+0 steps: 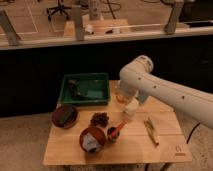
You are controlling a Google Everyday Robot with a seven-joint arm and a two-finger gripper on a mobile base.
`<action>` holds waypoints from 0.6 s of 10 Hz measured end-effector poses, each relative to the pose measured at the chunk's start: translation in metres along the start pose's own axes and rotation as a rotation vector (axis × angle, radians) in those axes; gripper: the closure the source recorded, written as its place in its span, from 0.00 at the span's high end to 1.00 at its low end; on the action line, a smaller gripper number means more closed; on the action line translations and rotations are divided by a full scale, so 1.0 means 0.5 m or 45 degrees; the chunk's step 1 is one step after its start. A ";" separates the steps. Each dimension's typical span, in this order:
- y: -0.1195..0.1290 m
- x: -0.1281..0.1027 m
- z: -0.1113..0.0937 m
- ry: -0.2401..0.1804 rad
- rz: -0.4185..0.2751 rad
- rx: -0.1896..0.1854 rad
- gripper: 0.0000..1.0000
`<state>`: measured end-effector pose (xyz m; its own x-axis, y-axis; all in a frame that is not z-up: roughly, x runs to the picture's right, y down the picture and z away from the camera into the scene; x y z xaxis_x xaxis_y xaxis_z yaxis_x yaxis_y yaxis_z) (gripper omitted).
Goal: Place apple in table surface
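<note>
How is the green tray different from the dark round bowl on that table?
The green tray is rectangular and bright; the dark bowl is round and brownish-red. The tray is larger and sits farther back than the bowl. Both rest on the light-wood table. The gripper is right of the tray, by the white cup.

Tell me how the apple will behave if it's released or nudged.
The apple is round, so it will probably roll if released freely. It looks small and solid, likely rigid and light. The gripper, over the table surface beside the white cup, may knock that cup.
</note>
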<state>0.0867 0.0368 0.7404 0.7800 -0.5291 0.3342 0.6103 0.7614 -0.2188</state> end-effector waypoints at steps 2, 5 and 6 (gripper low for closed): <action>-0.006 -0.010 0.003 0.000 -0.013 0.017 0.19; 0.002 -0.050 0.066 -0.048 -0.039 -0.018 0.19; 0.011 -0.057 0.088 -0.070 -0.050 -0.030 0.19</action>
<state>0.0617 0.0723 0.7700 0.7470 -0.5362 0.3929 0.6436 0.7313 -0.2256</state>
